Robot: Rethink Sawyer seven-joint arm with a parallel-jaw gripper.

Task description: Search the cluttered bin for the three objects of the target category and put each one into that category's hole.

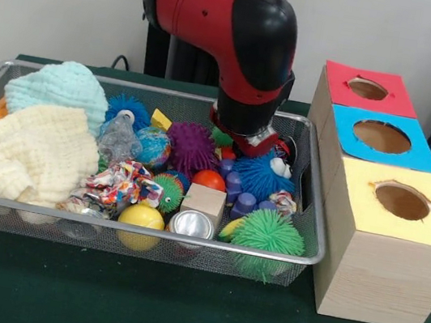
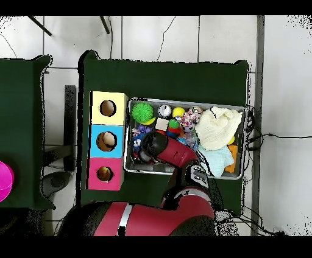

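My gripper (image 1: pixel 252 144) is lowered into the right part of the wire bin (image 1: pixel 130 232), just behind a blue spiky ball (image 1: pixel 262 177). Around it lie a purple spiky ball (image 1: pixel 191 148), a red ball (image 1: pixel 209 179) and several blue plastic pieces (image 1: pixel 239 194). A green spiky ball (image 1: pixel 268 234), a wooden block (image 1: pixel 204 202), a metal can (image 1: pixel 191 225) and a yellow ball (image 1: pixel 142 217) sit along the bin's front. In the overhead view the arm (image 2: pixel 170 152) covers the gripper.
A wooden box stands beside the bin with a red hole (image 1: pixel 367 89), a blue hole (image 1: pixel 382 136) and a yellow hole (image 1: pixel 403 201). A cream cloth (image 1: pixel 20 151) and a light blue cloth (image 1: pixel 59 88) fill the bin's left side. A crumpled, colourful wrapper lies mid-bin.
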